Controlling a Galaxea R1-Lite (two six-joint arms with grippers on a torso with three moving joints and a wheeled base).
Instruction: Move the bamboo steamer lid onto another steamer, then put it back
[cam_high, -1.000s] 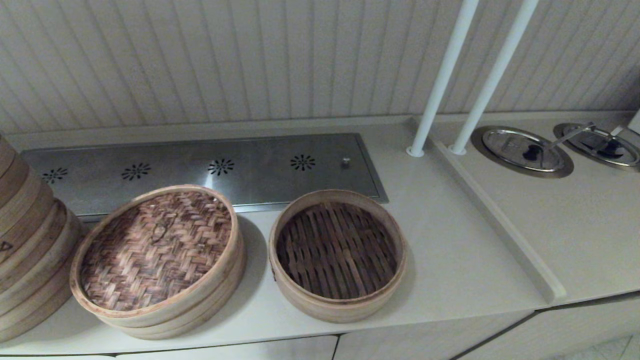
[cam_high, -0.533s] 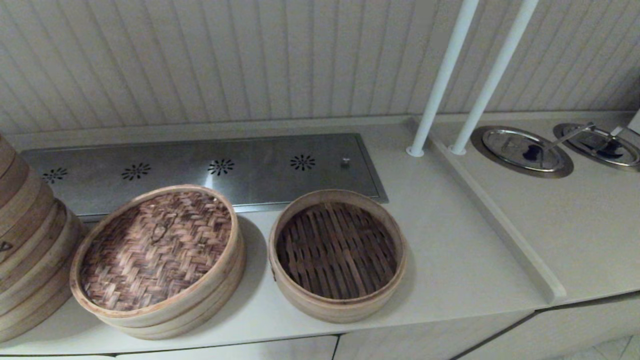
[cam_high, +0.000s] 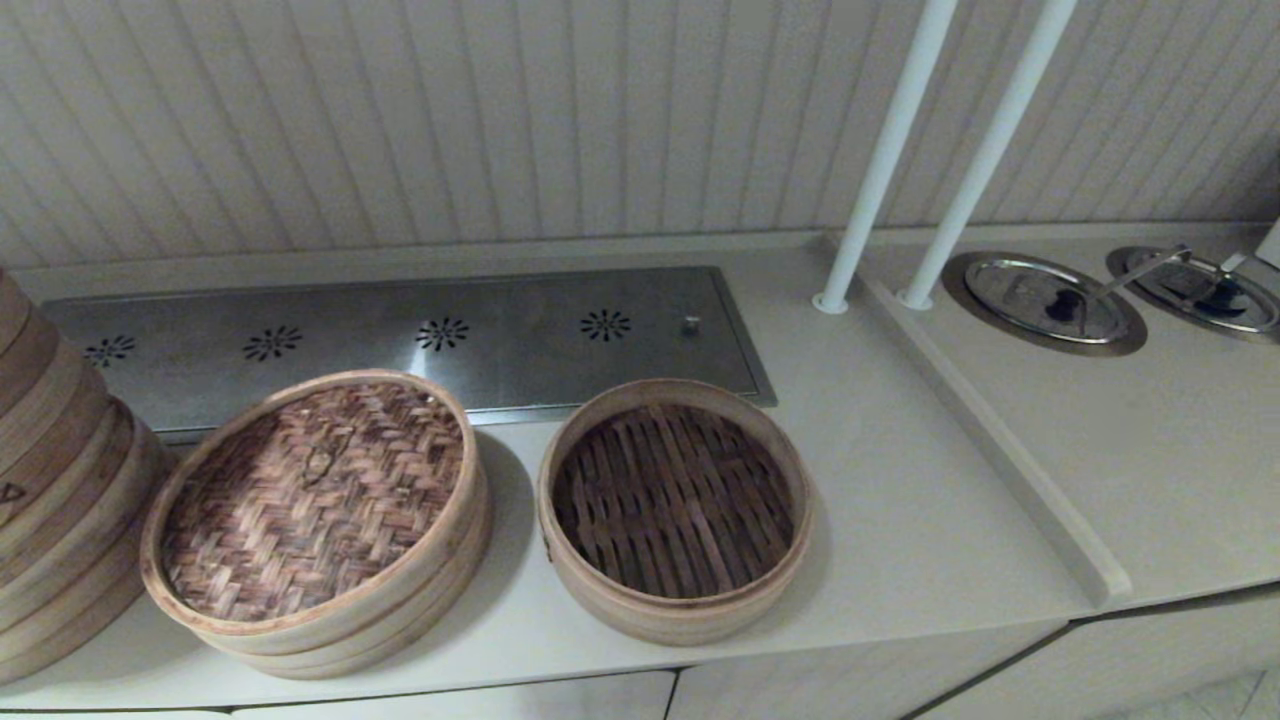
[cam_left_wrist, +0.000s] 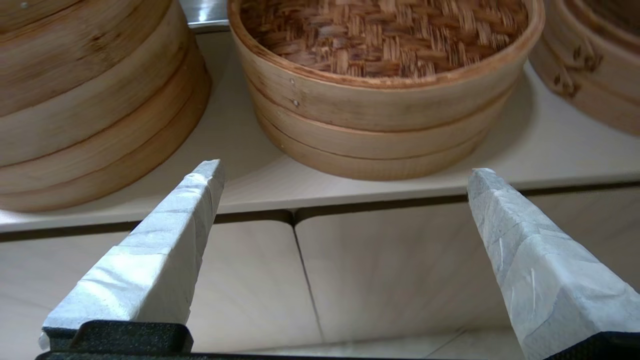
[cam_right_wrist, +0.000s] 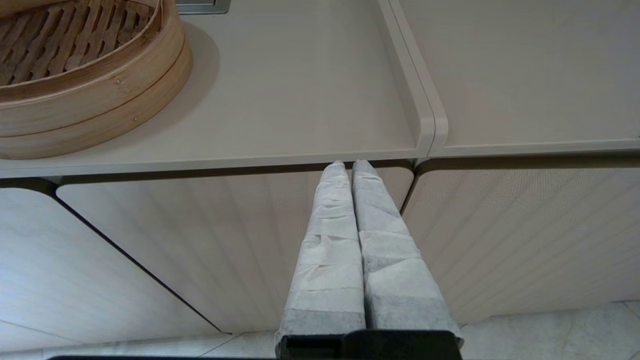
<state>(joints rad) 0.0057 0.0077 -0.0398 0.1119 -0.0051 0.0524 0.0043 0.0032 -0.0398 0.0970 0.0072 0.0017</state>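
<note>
Both grippers low before the counter (cam_high: 900, 520), lid seated on its steamer.

The bamboo steamer lid (cam_high: 312, 500) sits on the steamer beside the tall stack (cam_high: 50, 480) — the dark-slatted basket (cam_high: 675, 505) stands uncovered just beside it, apart. The left gripper (cam_left_wrist: 345, 172) hangs below the counter edge with fingers spread wide, holding nothing; the right gripper (cam_right_wrist: 348, 164) — its 2 fingers pressed together, empty — faces the cabinet front (cam_right_wrist: 200, 250).

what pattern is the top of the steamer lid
The bamboo steamer lid has a light-brown herringbone weave, clearest in the head view.
</note>
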